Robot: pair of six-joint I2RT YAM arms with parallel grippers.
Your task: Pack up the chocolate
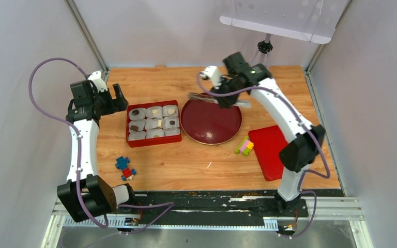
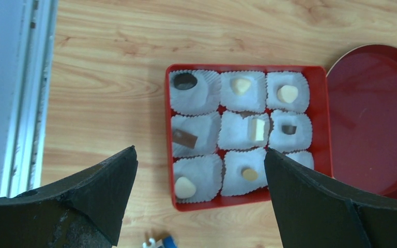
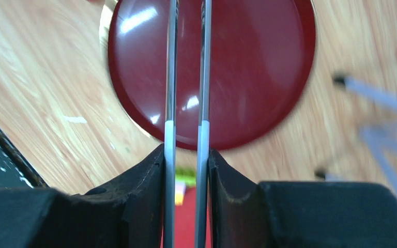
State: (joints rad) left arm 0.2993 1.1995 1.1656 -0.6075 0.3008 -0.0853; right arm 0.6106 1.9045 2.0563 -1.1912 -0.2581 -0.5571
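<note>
Right claw (image 3: 186, 151) clamps tongs (image 3: 171, 77) over red plate (image 3: 258, 62); left claw (image 2: 199, 152) wide apart

The left arm (image 1: 85, 147) and right arm (image 1: 284, 111) are built of white links and black joints; lilac cables (image 1: 32, 93) are looped alongside.

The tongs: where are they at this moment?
In the top view, the tongs are clamped in the right gripper, over the far edge of the red plate, to the right of the red box.
</note>
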